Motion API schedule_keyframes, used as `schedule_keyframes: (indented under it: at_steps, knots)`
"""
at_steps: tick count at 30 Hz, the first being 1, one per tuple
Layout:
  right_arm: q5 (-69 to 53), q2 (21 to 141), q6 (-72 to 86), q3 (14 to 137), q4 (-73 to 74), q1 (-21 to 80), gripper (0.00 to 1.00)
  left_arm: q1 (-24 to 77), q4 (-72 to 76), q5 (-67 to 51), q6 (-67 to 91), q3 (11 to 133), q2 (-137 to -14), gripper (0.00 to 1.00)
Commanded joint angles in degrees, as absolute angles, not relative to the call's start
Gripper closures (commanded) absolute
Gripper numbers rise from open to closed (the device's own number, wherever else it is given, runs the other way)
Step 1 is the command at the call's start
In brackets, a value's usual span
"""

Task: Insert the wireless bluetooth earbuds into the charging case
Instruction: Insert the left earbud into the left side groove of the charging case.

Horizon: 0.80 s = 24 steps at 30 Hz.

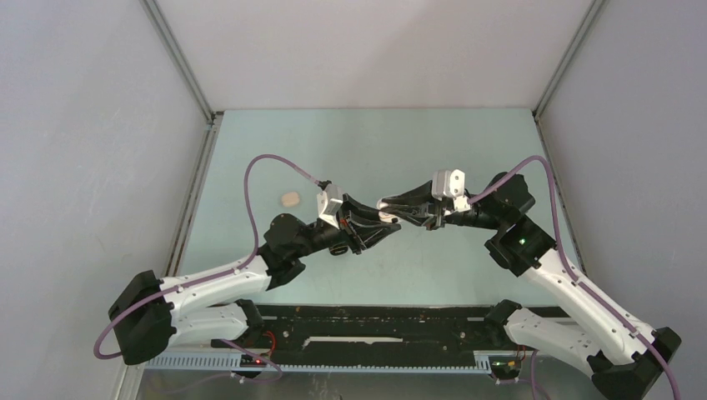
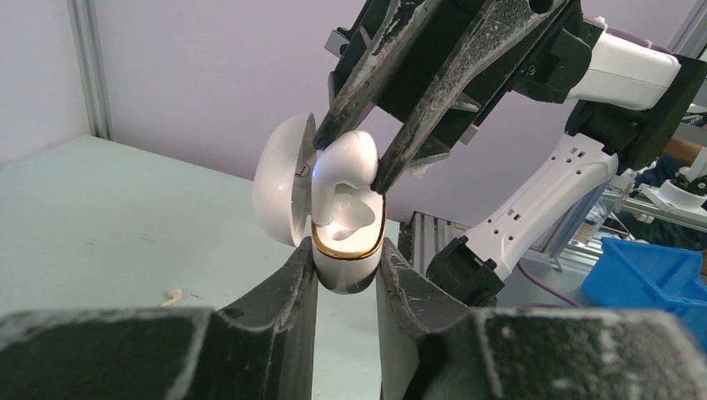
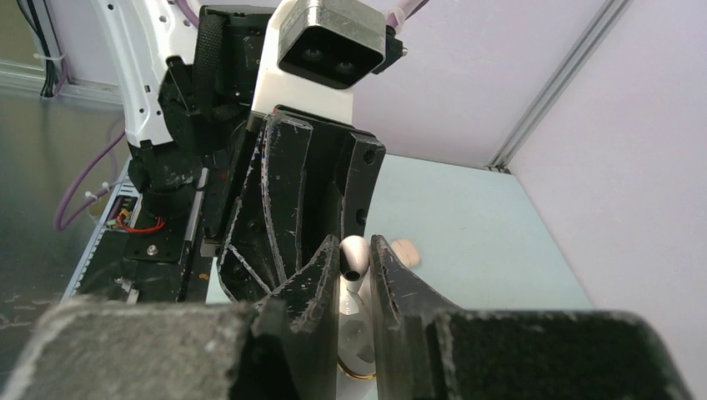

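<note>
My left gripper (image 2: pixel 346 260) is shut on the white charging case (image 2: pixel 346 250), which has a gold rim and an open lid (image 2: pixel 279 179). It holds the case above the table. My right gripper (image 2: pixel 352 161) is shut on a white earbud (image 2: pixel 340 171). The earbud's head is above the rim and its stem reaches down into the case. In the right wrist view the earbud (image 3: pixel 354 254) sits between my fingertips, with the case (image 3: pixel 358 346) below. In the top view the two grippers (image 1: pixel 371 227) (image 1: pixel 392 207) meet at mid-table.
A small beige rounded item (image 1: pixel 289 199) lies on the table left of the left wrist and shows in the right wrist view (image 3: pixel 406 250). A tiny beige stemmed piece (image 2: pixel 172 295) lies on the table. Grey walls enclose the table, and a blue bin (image 2: pixel 650 275) stands outside.
</note>
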State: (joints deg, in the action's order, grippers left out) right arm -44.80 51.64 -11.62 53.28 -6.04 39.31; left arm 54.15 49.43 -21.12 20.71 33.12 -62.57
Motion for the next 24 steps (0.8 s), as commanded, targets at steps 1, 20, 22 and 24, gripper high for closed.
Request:
schedule_keyframes:
  at_steps: [1, 20, 22, 24]
  knots:
    - [-43.36, 51.06, -12.13, 53.52, -4.81, 39.44, 1.0, 54.32, 52.91, -20.08, 19.52, 34.43, -60.59, 1.0]
    - [-46.37, 51.07, -8.45, 56.16, -5.08, 39.4, 1.0, 54.23, 52.91, -19.53, 19.51, 34.28, -61.34, 1.0]
    - [-46.57, 51.0, -8.79, 56.52, -4.56, 39.65, 1.0, 54.23, 52.91, -19.63, 19.51, 34.28, -61.43, 1.0]
    - [-46.58, 51.06, -9.17, 56.9, -3.75, 39.73, 1.0, 54.23, 52.91, -19.6, 19.51, 34.28, -61.52, 1.0]
